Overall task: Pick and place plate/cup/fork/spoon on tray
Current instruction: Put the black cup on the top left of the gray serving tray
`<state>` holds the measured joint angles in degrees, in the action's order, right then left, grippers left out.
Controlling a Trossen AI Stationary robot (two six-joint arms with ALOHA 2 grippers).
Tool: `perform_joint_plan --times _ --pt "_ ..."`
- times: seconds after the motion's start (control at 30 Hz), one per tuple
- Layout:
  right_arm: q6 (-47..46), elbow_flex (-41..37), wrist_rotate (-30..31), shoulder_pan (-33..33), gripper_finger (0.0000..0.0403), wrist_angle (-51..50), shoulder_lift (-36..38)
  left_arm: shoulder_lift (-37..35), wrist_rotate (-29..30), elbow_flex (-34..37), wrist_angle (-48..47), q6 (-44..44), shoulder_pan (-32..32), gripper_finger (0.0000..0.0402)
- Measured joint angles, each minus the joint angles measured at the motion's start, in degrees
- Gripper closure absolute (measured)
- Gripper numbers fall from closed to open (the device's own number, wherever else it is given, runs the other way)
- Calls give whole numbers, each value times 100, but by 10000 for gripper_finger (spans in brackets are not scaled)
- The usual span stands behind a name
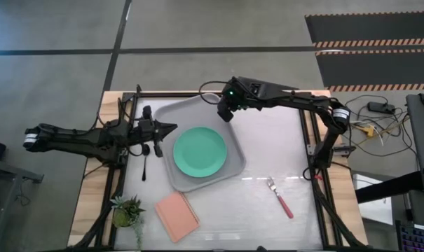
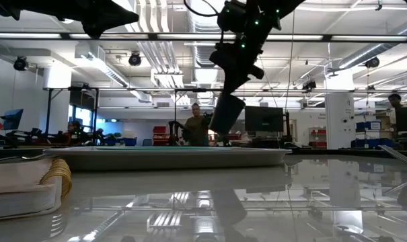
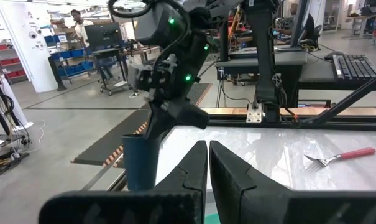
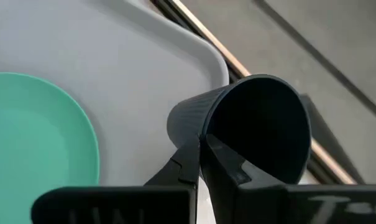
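The light-grey tray [image 1: 197,112] lies turned on the table's middle, and the mint-green plate [image 1: 200,151] lies flat in it. My right gripper [image 1: 226,113] is shut on the black cup [image 2: 227,113] above the tray's far corner. My left gripper [image 1: 168,128] is shut and empty at the tray's left edge. The spoon [image 1: 145,165] lies on the table left of the tray. The pink-handled fork [image 1: 280,198] lies on the table right of the tray. My right gripper pinches the cup's side wall at the rim [image 4: 203,134], one finger [image 4: 228,163] inside the cup and one [image 4: 186,163] outside. The fingers come from above, pointing down. The cup [image 4: 250,124] hangs tilted below them, clear of the tray [image 4: 132,62].
A salmon-pink square pad [image 1: 176,215] and a small potted plant [image 1: 127,210] sit near the table's front left. Bare tabletop lies between the tray and the fork. People stand in the room beyond the table.
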<state>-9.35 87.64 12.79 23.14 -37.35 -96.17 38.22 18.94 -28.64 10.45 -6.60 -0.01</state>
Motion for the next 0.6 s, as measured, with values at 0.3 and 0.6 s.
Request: perform_joint_plan --times 0.3,0.6 --pt "631 693 -260 -2 394 152 -634 0 0 7 58 -17 0 402" --pt "1652 2039 -249 0 394 -431 -1681 0 0 7 60 -19 0 402"
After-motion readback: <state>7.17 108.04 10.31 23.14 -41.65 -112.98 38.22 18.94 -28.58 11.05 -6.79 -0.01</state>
